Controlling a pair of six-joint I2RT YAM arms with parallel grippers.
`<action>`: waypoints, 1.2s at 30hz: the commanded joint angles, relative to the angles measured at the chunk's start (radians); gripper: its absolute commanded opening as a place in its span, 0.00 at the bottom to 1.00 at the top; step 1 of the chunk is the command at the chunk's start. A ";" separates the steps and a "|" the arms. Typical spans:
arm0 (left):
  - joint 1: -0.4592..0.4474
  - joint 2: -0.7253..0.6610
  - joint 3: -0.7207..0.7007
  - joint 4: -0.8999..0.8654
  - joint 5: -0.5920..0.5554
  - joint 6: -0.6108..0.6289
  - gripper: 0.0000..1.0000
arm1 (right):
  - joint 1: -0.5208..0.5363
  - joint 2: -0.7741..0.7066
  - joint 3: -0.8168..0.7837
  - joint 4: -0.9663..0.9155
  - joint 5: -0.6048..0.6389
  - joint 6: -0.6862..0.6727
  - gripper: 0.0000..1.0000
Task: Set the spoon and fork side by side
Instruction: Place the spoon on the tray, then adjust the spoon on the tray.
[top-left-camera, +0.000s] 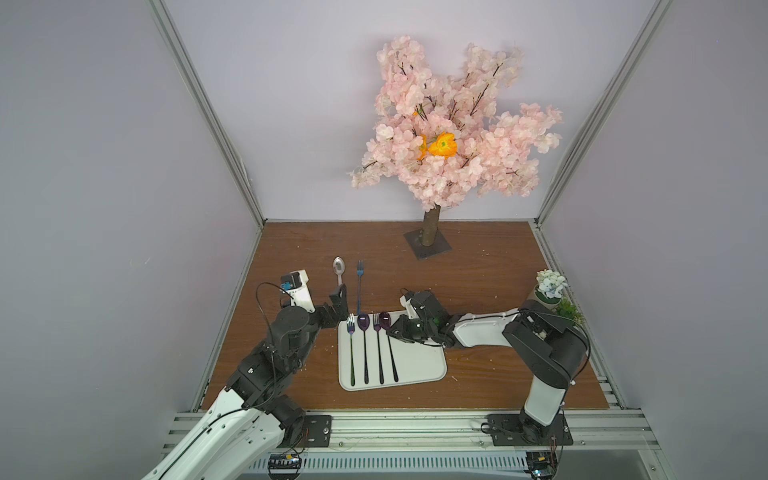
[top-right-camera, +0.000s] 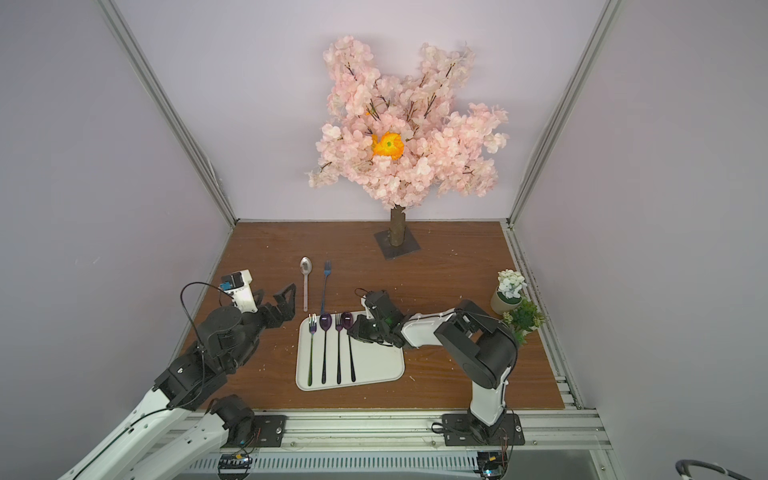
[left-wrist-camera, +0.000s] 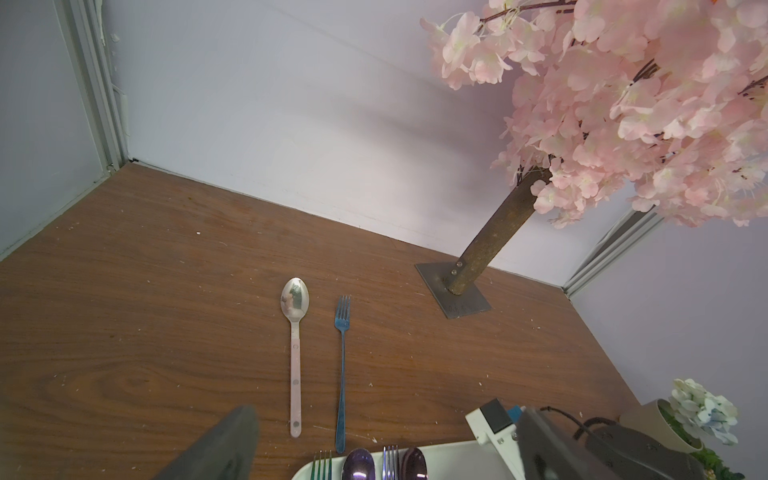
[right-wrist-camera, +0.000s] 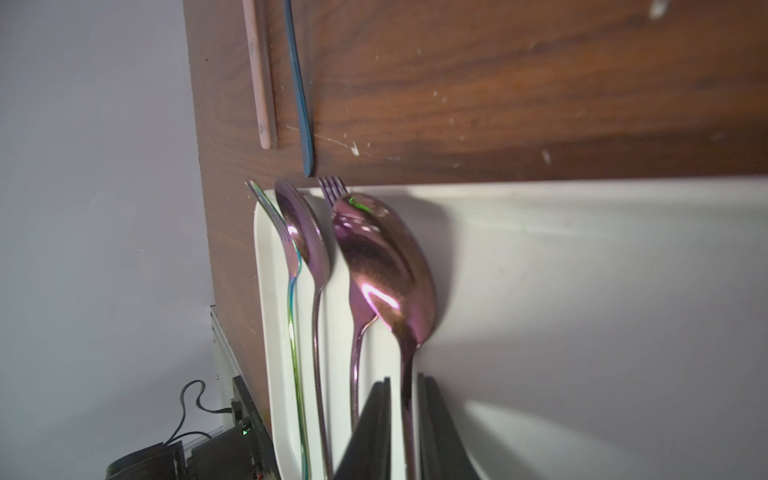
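My right gripper (right-wrist-camera: 404, 388), barely parted, straddles the spoon (right-wrist-camera: 386, 266) beside its fork (right-wrist-camera: 333, 188) on the tray (right-wrist-camera: 582, 291); left gripper (top-right-camera: 276, 301) wide, empty. Only withdrawing seems left.

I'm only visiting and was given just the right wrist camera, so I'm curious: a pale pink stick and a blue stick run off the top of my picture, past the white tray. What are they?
Observer: They are handles. The pink one belongs to a silver metal spoon and the blue one to a blue metal fork. They lie parallel, with their heads pointing away from the robot.
Operator: Is the other arm holding anything?
Observer: No. The left pincer stands wide open high above the table, empty.
Operator: What's further back?
Observer: An artificial tree with pink blossoms stands at the rear of the brown wooden table.
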 joint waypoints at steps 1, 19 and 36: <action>0.009 -0.008 -0.011 0.002 -0.006 0.000 0.99 | 0.000 -0.041 0.004 -0.081 0.048 -0.031 0.18; 0.009 -0.066 0.004 -0.081 -0.204 -0.066 0.99 | 0.175 -0.091 0.274 -0.599 0.541 -0.306 0.52; 0.008 -0.175 0.004 -0.144 -0.324 -0.095 0.99 | 0.236 0.068 0.363 -0.636 0.616 -0.317 0.55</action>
